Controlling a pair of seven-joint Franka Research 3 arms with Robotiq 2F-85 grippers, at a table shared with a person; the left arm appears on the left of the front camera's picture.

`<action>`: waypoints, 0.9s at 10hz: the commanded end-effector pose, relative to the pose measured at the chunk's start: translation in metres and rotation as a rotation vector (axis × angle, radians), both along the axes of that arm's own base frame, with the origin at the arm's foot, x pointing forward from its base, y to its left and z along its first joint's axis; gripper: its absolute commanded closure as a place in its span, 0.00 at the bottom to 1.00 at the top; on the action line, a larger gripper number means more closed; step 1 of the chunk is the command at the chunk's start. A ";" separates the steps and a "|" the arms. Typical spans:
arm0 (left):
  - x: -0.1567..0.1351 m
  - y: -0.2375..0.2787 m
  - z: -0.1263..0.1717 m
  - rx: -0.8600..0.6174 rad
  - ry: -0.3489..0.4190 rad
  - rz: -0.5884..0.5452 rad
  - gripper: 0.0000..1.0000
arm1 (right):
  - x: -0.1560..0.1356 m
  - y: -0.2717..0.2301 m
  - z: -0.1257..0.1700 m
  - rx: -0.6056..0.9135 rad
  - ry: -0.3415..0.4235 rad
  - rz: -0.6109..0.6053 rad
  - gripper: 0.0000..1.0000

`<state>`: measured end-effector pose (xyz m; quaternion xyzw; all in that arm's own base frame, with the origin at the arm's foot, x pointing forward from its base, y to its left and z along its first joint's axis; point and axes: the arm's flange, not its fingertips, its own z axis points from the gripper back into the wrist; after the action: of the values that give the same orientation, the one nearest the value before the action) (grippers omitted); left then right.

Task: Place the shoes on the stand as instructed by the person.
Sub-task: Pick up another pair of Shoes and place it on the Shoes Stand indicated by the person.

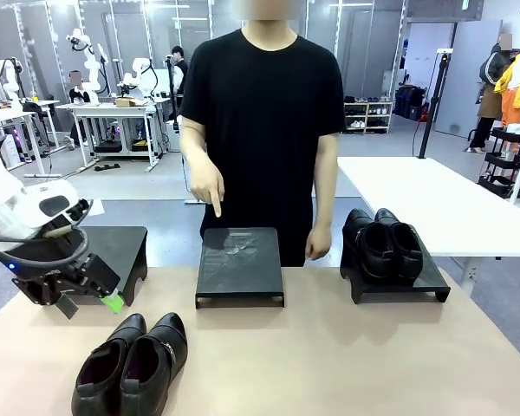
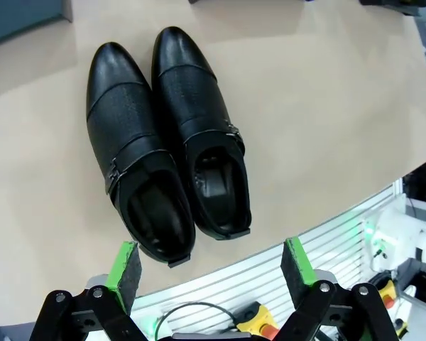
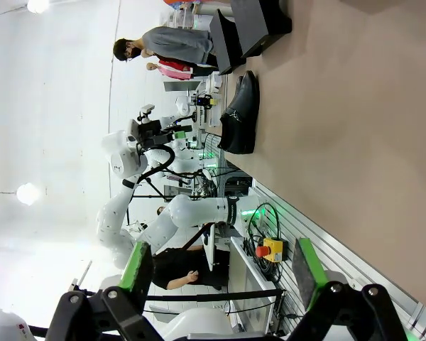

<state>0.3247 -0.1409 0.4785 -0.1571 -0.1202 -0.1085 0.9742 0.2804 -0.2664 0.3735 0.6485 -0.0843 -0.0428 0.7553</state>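
One pair of glossy black shoes (image 1: 132, 364) lies on the table near its front left; in the left wrist view this pair (image 2: 167, 142) sits just beyond my fingertips, toes pointing away. My left gripper (image 1: 91, 305) hovers above and behind that pair, open and empty (image 2: 210, 266). A second pair of shoes (image 1: 383, 244) stands on the right stand (image 1: 433, 286). The person (image 1: 264, 113) points an index finger (image 1: 217, 208) down at the bare middle stand (image 1: 240, 264). My right gripper (image 3: 221, 268) is open and empty, with the front pair of shoes (image 3: 240, 114) far beyond it.
A third black stand (image 1: 126, 247) sits at the left, partly behind my left gripper. The person's other hand (image 1: 318, 243) rests by the table's far edge. A white table (image 1: 442, 204) stands behind at the right. The tan tabletop (image 1: 347, 355) is bare at the front right.
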 end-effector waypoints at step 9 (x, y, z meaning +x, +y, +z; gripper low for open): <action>-0.032 -0.005 -0.128 -0.002 0.126 0.099 0.00 | -0.003 0.002 0.001 -0.016 -0.004 0.003 0.00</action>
<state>0.3489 -0.1650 0.3933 -0.1567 -0.0532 -0.0625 0.9842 0.2806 -0.2661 0.3736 0.6485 -0.0841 -0.0424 0.7554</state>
